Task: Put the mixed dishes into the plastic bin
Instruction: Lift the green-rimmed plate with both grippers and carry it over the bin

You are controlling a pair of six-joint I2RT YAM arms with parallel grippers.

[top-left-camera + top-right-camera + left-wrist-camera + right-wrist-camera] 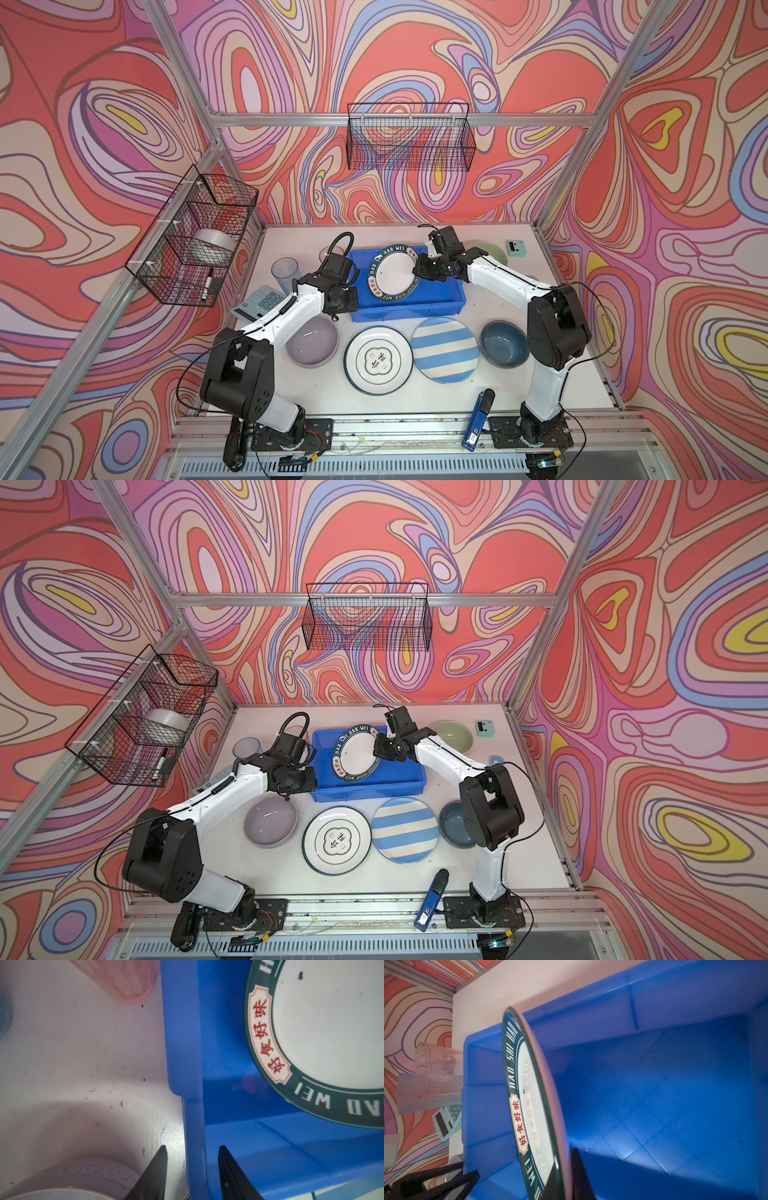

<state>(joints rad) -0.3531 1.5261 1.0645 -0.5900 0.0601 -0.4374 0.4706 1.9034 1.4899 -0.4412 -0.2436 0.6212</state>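
Note:
The blue plastic bin [407, 312] sits mid-table. My right gripper [417, 271] is shut on the right rim of the white plate with the dark lettered rim [392, 272] and holds it tilted over the bin; in the right wrist view the gripper [564, 1167] pinches the plate [535, 1105] edge-on. My left gripper [193, 1147] straddles the bin's left wall [195, 1126], a finger on each side, with gaps showing. On the table stand a lavender bowl [312, 341], an emblem plate [378, 360], a striped plate [445, 350], a dark blue bowl [504, 343], a pale green bowl [484, 249], a grey-blue cup [286, 270] and a pink cup [124, 980].
A teal calculator [259, 305] lies left of the bin, under my left arm. A small teal box [516, 248] sits at the back right. A blue stapler-like tool [478, 419] lies at the front edge. Black wire baskets hang on the back wall [409, 137] and left wall [191, 237].

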